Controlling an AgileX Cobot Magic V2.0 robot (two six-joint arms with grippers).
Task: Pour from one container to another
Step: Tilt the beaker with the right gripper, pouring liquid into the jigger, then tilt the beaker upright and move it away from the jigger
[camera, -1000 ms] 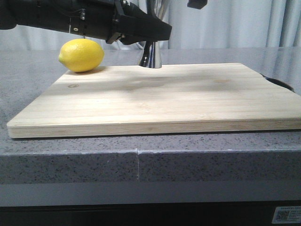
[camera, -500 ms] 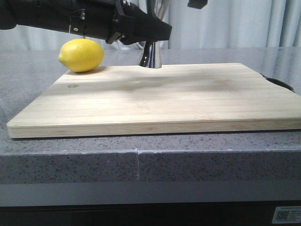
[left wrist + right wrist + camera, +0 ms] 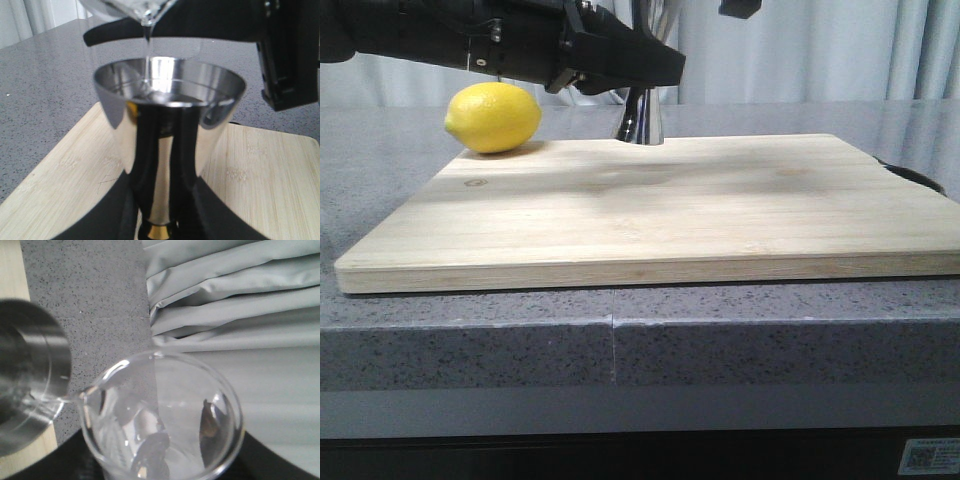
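Almost nothing can be read. A white sticker point(image 3: 928, 457) with a QR code sits at the lower right of the front view, on the dark panel below the counter; its small print is too blurred to make out. A faint round stamp point(image 3: 472, 183) marks the cutting board point(image 3: 650, 205) near its left side, its content illegible. The beaker point(image 3: 160, 420) shows no readable marks in the right wrist view, and the jigger point(image 3: 167, 150) bears no lettering.
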